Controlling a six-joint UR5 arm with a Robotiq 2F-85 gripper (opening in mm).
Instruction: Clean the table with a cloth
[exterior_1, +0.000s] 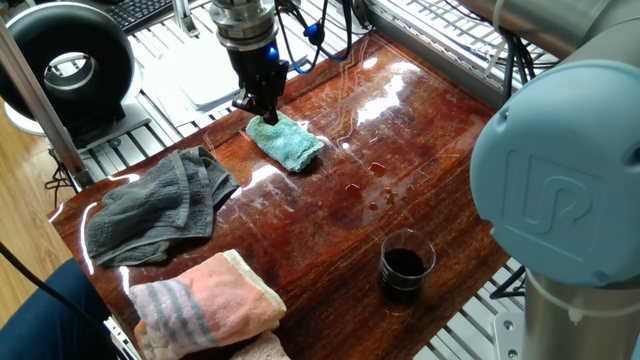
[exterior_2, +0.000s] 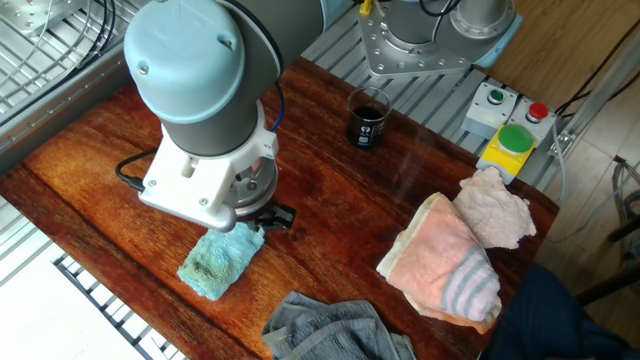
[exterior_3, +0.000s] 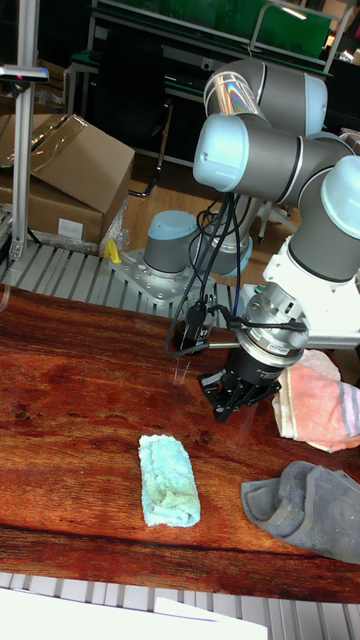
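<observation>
Gripper (exterior_1: 263, 108) points down in the air, well above the table and clear of the teal cloth (exterior_1: 288, 143). Fingertips look close together in one fixed view and in the tall fixed view (exterior_3: 228, 408). In the other fixed view the arm's wrist housing hides the fingertips almost wholly; only a dark bit shows beside the cloth (exterior_2: 220, 259).

The cloth lies flat, folded oblong, on the wood-grain table (exterior_1: 420, 170), toward the edge next to the white board (exterior_1: 205, 78).

Towels besides the cloth, three: dark grey towel (exterior_1: 155, 208), crumpled, cut off by the frame edge in the other fixed view (exterior_2: 335, 328); pink towel with grey stripes (exterior_1: 205, 300), folded; a paler pinkish rag (exterior_2: 495, 208) beside it, barely showing at the bottom edge of one fixed view.

One glass beaker (exterior_1: 405, 266), dark liquid inside, near the table edge, well apart from the cloth.

Small wet spots (exterior_1: 378, 170) on the glossy top, hard to separate from glare.

Three button boxes (exterior_2: 510, 128) past the table corner: green, red and a smaller button.
</observation>
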